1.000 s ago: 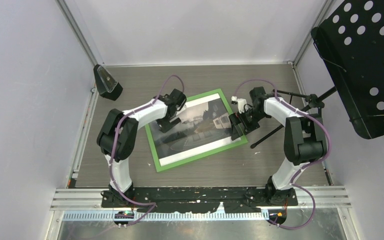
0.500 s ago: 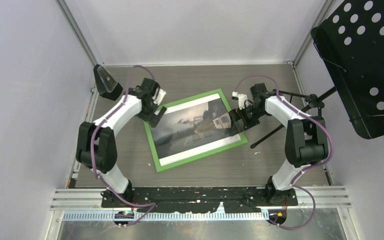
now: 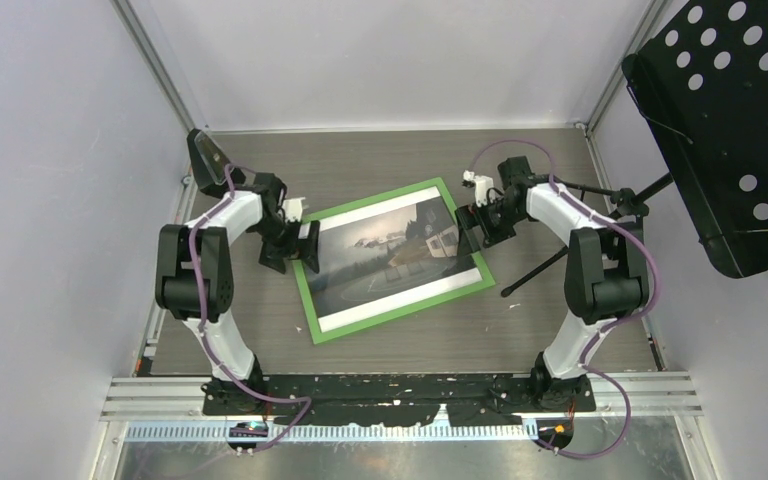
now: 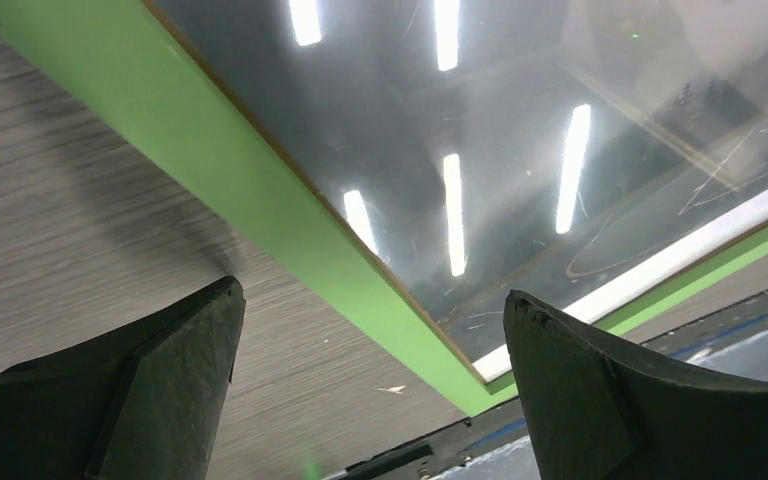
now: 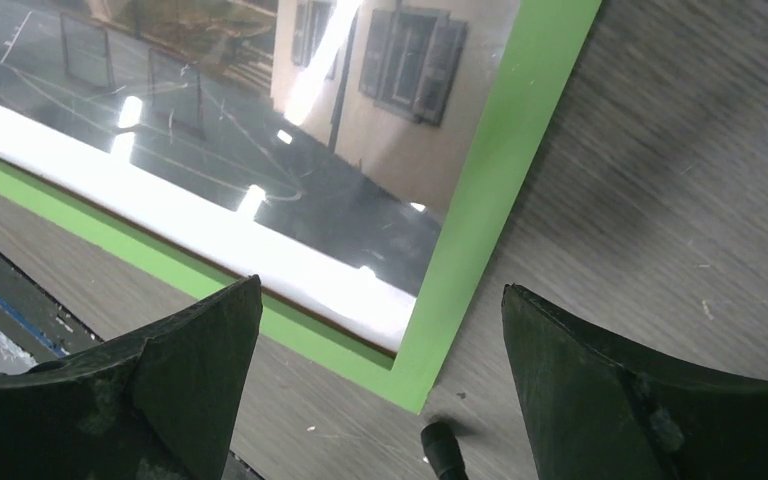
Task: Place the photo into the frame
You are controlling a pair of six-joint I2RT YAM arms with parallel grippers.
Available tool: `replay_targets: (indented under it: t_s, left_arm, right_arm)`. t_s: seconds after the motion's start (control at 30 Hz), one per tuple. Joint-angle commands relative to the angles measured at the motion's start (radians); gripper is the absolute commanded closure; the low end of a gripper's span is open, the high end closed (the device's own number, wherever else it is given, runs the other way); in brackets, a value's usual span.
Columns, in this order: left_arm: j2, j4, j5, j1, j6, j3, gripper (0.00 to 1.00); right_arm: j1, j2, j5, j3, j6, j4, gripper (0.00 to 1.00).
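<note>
Seen from above, the large glossy print of a misty grey mountain road (image 3: 380,255) lies flat inside the thin rectangular picture frame with the bright green face (image 3: 400,312), set askew on the grey wood-grain tabletop (image 3: 430,165). The left gripper (image 3: 298,250) stands at the frame's left side and the right gripper (image 3: 468,228) at its right, neither holding anything. In the left wrist view, the left gripper (image 4: 372,295) is spread wide, its jaws straddling the green border (image 4: 260,190) with the print (image 4: 520,140) and its white band (image 4: 660,265) beyond. The right wrist view shows the right gripper (image 5: 380,290) equally wide over the near corner of the frame (image 5: 520,130). There the white house on the print (image 5: 400,100) sits just inside the green, and the tip of a thin black rod (image 5: 442,452) lies just beside that corner. The print looks seated, so the step in hand is likely a final check and release. Done well, that means keeping the fingertips off the scratch-prone gloss, pressing if at all only on the green border, and lifting both arms straight up so that neither drags the frame or knocks the rod.
</note>
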Motion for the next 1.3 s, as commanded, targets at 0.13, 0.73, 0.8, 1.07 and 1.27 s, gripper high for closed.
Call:
replay_targets:
  t_s: [0.13, 0.73, 0.8, 1.07, 1.27]
  left_arm:
    - [0.037, 0.021, 0.179, 0.038, -0.057, 0.012, 0.00]
    - [0.150, 0.038, 0.255, 0.036, -0.116, 0.127, 0.02]
    - [0.164, 0.036, 0.257, 0.035, -0.125, 0.154, 0.02]
    - [0.225, 0.029, 0.232, 0.035, -0.140, 0.269, 0.02]
    - [0.242, 0.033, 0.217, 0.029, -0.154, 0.323, 0.02]
  right_arm:
    - [0.006, 0.069, 0.021, 0.055, 0.041, 0.052, 0.04]
    - [0.006, 0.083, -0.066, -0.001, 0.033, 0.035, 0.04]
    - [0.006, 0.080, -0.079, -0.008, 0.029, 0.033, 0.04]
    - [0.005, 0.080, -0.144, -0.038, -0.001, 0.002, 0.04]
    - [0.004, 0.062, -0.149, -0.066, -0.015, -0.004, 0.04]
